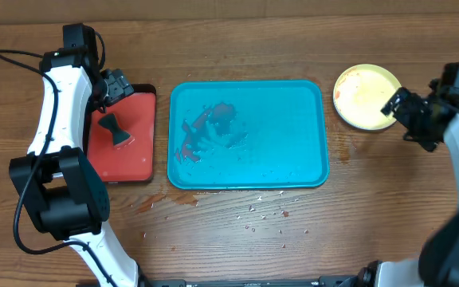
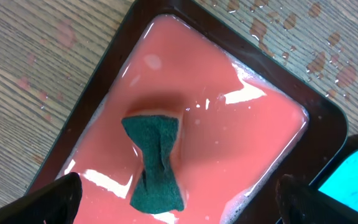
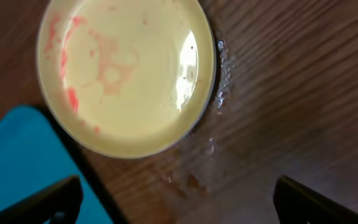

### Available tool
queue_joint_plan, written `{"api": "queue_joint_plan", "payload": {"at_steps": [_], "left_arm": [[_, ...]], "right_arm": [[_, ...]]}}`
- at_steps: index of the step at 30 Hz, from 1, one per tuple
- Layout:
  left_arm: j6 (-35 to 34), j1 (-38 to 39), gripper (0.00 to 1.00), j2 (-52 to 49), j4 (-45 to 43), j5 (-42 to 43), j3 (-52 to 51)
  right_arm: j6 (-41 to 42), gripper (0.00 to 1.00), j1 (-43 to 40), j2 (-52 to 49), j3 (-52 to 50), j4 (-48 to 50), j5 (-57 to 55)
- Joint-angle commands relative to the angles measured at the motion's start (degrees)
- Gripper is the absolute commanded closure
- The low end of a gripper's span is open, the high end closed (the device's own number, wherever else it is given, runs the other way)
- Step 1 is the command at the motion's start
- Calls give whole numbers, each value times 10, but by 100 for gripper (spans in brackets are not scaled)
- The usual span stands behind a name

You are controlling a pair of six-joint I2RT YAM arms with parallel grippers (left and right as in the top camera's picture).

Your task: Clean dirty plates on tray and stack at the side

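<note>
Wet wood tabletop (image 1: pixel 333 239) is bearing the yellow-green plate (image 1: pixel 365 97), far right of the tray (image 1: pixel 293 135); your right gripper (image 1: pixel 403 118) is hanging wide and empty beside it. Probably light, stiff, slick: you're wanting a rim pinch.

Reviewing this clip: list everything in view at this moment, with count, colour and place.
plate: one, yellow-green with red smears, on the table right of the teal tray
teal tray: one, teal-blue, with red smears and water on it, table centre
red tray: one, red with a dark rim, holding pink soapy liquid, left of the teal tray
sponge: one, dark green, lying in the red tray
spatter: many small reddish drops and bits, on the table in front of the teal tray
table: one, brown wood, under everything
left gripper: one, black, open, over the red tray's far end
right gripper: one, black, open, beside the plate, holding nothing
</note>
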State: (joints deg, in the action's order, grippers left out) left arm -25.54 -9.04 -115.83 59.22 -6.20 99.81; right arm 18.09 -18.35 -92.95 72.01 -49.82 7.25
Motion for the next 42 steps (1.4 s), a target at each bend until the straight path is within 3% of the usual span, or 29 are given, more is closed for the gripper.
{"api": "queue_joint_plan", "payload": {"at_steps": [1, 5, 10, 25, 36, 42], "left_arm": [[-2, 0, 0, 12, 1, 2, 12], [-2, 0, 0, 12, 1, 2, 12], [-2, 0, 0, 12, 1, 2, 12], [-2, 0, 0, 12, 1, 2, 12], [-2, 0, 0, 12, 1, 2, 12], [-2, 0, 0, 12, 0, 2, 12]], "right_arm": [[-35, 0, 19, 116, 4, -82, 4], [-35, 0, 90, 217, 4, -183, 6], [-31, 0, 176, 257, 4, -303, 43], [-31, 0, 197, 253, 4, -317, 51], [-38, 0, 240, 295, -23, -182, 32], [-38, 0, 241, 466, -203, -28, 31]]}}
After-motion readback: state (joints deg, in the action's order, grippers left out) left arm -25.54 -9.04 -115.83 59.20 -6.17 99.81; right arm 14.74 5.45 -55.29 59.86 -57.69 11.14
